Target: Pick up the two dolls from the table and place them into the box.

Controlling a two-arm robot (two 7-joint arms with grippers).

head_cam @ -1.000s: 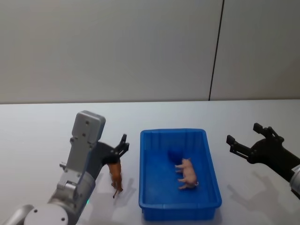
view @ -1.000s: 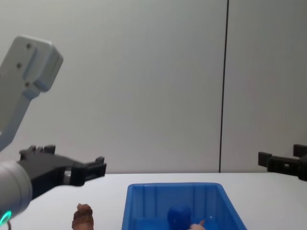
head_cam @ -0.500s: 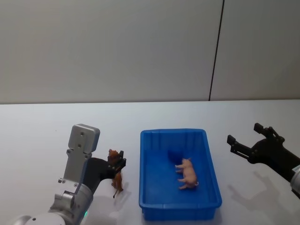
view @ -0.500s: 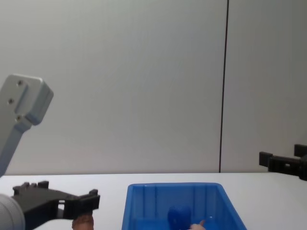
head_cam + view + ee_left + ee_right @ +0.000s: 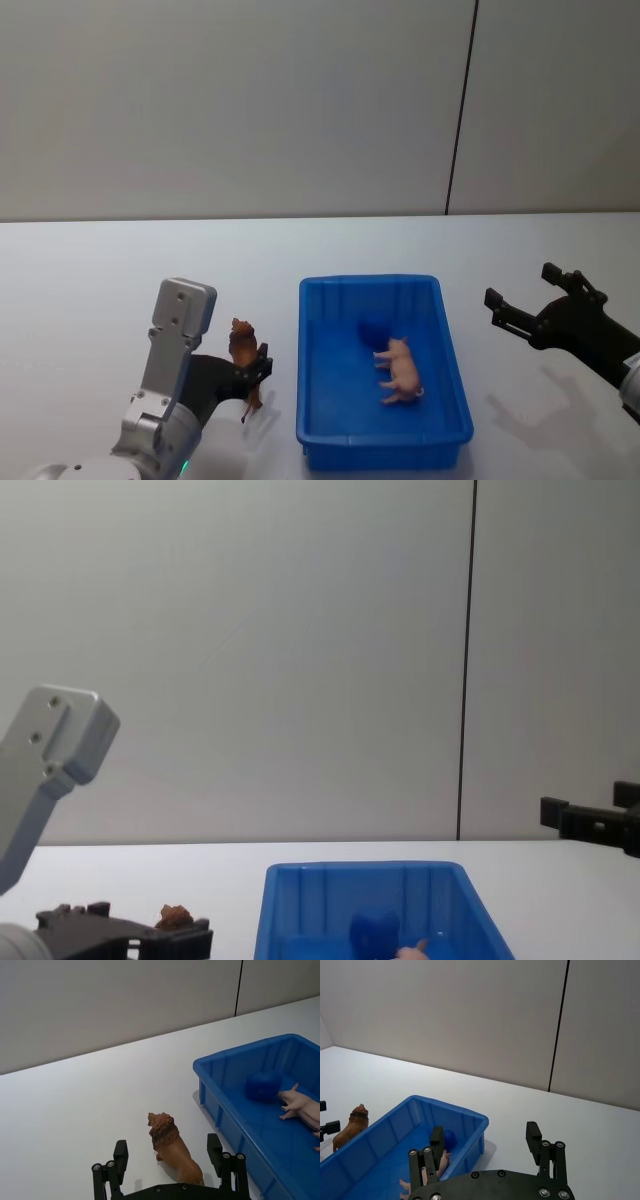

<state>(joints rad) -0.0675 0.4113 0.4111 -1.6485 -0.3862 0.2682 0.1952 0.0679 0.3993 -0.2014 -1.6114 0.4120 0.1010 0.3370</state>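
My left gripper (image 5: 170, 1160) sits low over the counter (image 5: 90, 290), just beside the left wall of the box (image 5: 382, 455). Its fingers (image 5: 119, 1156) are spread wide, one on each side of a brown lion figure (image 5: 171, 1146) that stands upright on the counter between them; neither finger touches it (a clear gap shows on both sides in the left wrist view). The lion stands near the box wall but apart from it.

Inside the box lie the pale pink doll (image 5: 401, 369), on its side around the middle of the floor, and the blue doll (image 5: 374, 331) just behind it toward the far wall. The two are close together; I cannot tell whether they touch.

My right gripper (image 5: 530, 303) hangs above the counter well to the right of the box, its fingers open and holding nothing.

The counter is bare and wide to the far left, behind the box up to the wall, and between the box and my right gripper. I can read no writing or labels on anything.
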